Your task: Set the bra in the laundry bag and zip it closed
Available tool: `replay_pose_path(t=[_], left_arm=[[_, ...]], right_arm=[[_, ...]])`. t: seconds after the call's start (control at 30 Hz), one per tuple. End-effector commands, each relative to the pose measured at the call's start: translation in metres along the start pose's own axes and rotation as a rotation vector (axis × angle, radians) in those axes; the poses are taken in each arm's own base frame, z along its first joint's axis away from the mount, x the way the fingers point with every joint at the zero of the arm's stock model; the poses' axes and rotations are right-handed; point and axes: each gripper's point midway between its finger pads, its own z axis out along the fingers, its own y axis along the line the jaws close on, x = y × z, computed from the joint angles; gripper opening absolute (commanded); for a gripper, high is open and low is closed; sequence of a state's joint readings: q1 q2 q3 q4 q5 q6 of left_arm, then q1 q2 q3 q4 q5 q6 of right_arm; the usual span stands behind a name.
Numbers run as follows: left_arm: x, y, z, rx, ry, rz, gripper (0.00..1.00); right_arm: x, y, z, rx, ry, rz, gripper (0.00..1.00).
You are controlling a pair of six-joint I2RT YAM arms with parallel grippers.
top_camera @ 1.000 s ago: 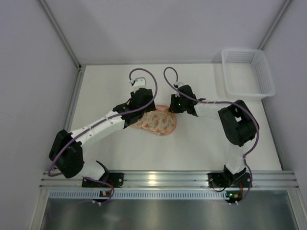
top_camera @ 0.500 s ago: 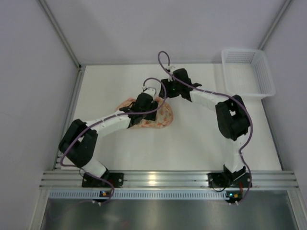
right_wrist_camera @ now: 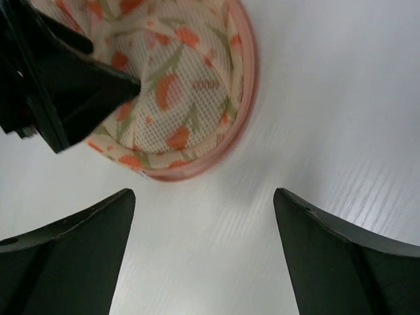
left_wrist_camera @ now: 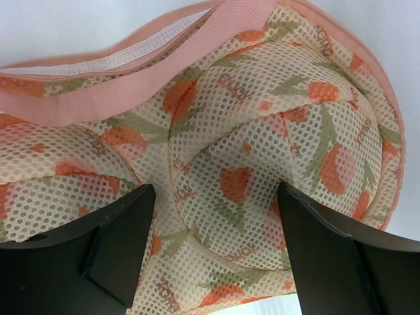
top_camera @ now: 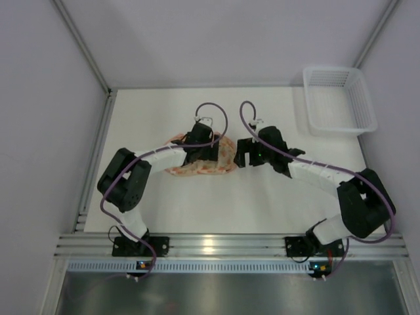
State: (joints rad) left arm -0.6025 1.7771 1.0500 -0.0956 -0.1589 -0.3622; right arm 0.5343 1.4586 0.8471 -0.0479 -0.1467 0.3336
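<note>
Over the last second I saw the right fingers (right_wrist_camera: 72, 256) swing from the far side of the laundry bag (top_camera: 210, 167) to its right, wide open and empty, while the left fingers (left_wrist_camera: 118, 243), also spread and clamping nothing, straddled the bag at the middle of the surface (top_camera: 282, 203); zip state undetermined.

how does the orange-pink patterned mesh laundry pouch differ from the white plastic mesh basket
The orange-pink patterned mesh laundry pouch is soft, rounded and pink-rimmed. The white plastic mesh basket is plain white, rectangular and has upright walls. The pouch lies centrally, under the open left gripper. The basket sits off at the far right, well apart from it. Both are made of mesh.
</note>
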Motion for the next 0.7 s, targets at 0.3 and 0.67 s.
replay_pose_path(t=[0.3, 0.67], left_arm=[[0.017, 0.017, 0.020, -0.129, 0.036, -0.318, 0.73], [0.008, 0.022, 0.010, -0.132, -0.001, -0.288, 0.72]], right_arm=[[0.021, 0.047, 0.034, 0.082, -0.139, -0.186, 0.78], [0.026, 0.031, 0.068, 0.224, -0.083, -0.297, 0.53]])
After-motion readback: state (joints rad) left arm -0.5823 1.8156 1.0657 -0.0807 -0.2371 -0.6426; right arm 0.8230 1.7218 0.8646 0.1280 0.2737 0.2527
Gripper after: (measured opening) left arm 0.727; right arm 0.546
